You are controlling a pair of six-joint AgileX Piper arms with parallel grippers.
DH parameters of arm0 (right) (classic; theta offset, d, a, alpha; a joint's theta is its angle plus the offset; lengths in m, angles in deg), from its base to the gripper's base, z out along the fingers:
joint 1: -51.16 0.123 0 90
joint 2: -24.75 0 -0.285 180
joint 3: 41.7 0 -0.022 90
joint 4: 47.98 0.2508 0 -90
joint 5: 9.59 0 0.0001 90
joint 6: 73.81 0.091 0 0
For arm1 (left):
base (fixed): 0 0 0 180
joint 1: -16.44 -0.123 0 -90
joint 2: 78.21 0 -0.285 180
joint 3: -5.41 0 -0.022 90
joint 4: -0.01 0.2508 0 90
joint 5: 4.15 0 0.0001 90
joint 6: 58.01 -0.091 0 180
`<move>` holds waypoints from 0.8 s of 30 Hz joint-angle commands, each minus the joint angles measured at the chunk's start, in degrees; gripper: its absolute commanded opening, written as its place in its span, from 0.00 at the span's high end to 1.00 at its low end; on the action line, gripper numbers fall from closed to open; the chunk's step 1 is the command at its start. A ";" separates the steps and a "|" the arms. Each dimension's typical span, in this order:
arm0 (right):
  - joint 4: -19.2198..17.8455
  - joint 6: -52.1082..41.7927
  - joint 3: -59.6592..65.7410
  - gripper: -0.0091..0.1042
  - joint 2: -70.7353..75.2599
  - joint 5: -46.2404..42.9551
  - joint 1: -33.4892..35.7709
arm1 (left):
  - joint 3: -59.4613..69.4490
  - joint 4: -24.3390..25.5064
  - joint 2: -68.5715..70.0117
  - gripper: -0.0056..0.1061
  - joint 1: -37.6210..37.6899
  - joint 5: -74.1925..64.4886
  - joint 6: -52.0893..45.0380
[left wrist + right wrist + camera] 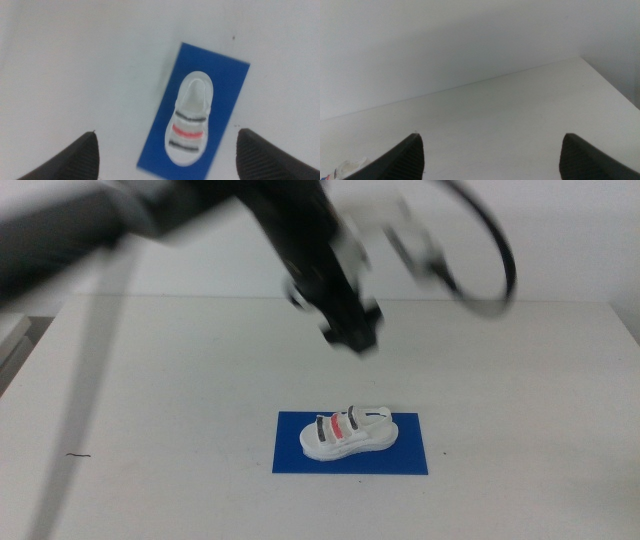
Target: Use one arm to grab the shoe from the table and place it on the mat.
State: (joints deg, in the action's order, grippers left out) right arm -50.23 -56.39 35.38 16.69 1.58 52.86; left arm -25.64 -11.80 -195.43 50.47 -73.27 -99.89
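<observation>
We see one shoe (347, 433) on one blue mat (290, 455) on the worktop (150, 400). Our left tool (352, 335) hangs above, spread apart and empty. The right tool (490, 160) is spread too.

Shoe (348, 433) on mat (350, 467) (arm (310, 250) above)

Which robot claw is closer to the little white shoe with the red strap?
Left. The left gripper hangs open above the white strappy shoe on the blue rectangular mat. The right gripper sees mostly bare table and wall.
</observation>
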 commanded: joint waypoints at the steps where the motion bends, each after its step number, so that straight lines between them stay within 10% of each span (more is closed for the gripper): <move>1: -0.54 -0.20 0.14 0.22 0.27 -0.53 0.10 | 3.50 -1.71 8.25 0.11 -2.49 -0.85 4.24; 24: -0.54 -0.20 0.14 0.22 0.27 -0.53 0.10 | 79.42 -1.98 80.74 0.11 -24.35 57.78 28.10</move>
State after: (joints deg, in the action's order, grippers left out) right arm -50.23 -56.39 35.38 16.69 1.58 52.86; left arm 50.70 -13.39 -117.94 26.46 -20.17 -72.73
